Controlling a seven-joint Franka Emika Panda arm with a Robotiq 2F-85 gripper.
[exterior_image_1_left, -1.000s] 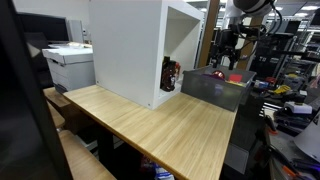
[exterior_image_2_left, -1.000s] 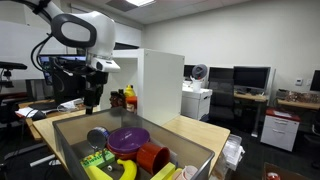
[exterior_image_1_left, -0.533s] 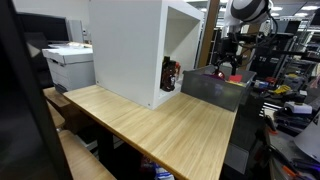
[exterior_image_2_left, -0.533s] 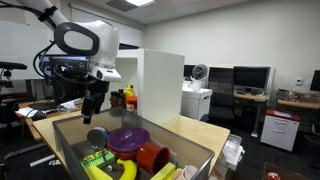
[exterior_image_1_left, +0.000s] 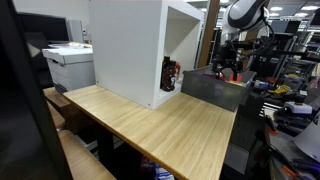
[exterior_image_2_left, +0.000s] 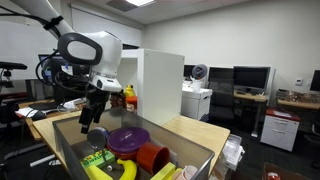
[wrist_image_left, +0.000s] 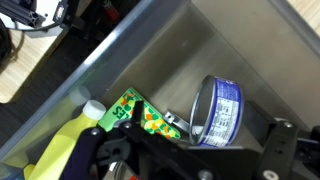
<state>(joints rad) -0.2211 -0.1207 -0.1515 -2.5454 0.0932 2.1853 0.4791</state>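
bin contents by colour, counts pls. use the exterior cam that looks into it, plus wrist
In the bin:
Purple: 1, bowl
Red: 2, cup and bowl
Green: 1, packet
Yellow: 3, bottle, banana and yellow piece
Silver: 1, can
Pink: 1, cup
Total: 9

White Panda arm (exterior_image_2_left: 88, 50) — rounded, glossy joints, black cables, dark end effector (exterior_image_2_left: 90, 116)
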